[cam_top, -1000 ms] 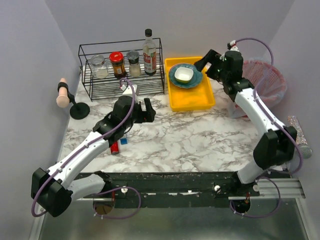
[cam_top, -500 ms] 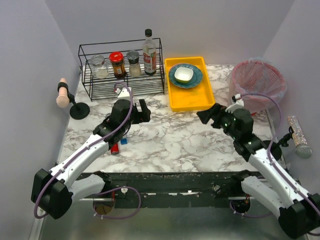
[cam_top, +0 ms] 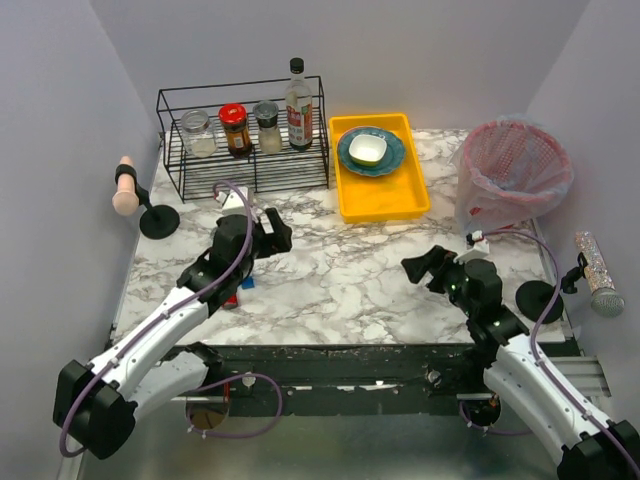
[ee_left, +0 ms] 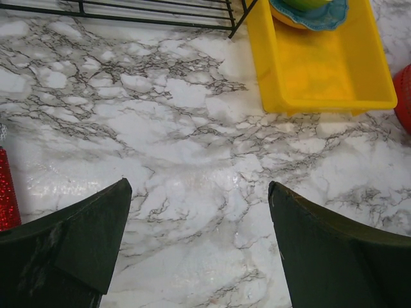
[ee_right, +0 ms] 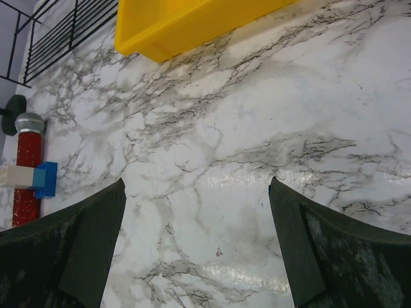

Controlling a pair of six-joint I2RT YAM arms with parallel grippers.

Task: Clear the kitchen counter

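The kitchen counter [cam_top: 350, 285] is white marble with grey veins. On its left side lies a red glitter microphone [ee_right: 27, 170] with a small blue block [ee_right: 46, 179] and a white block [ee_right: 15, 176] against it; in the top view the left arm partly covers them. My left gripper [cam_top: 276, 232] hangs open over bare marble in front of the wire rack, its jaws wide apart in the left wrist view [ee_left: 199, 186] with nothing between them. My right gripper [cam_top: 420, 268] is open and empty above the counter's right front, as the right wrist view [ee_right: 196, 183] also shows.
A yellow tray [cam_top: 385, 200] at the back holds a teal plate [cam_top: 385, 158] and a white bowl [cam_top: 367, 149]. A black wire rack [cam_top: 245, 170] holds jars and a bottle. A red mesh bin [cam_top: 515, 170] stands at the right. Microphone stands flank the counter [cam_top: 158, 220] [cam_top: 540, 300].
My right arm has swung back from above the yellow tray down to the counter's right front. The left gripper has drawn back a little toward the left.
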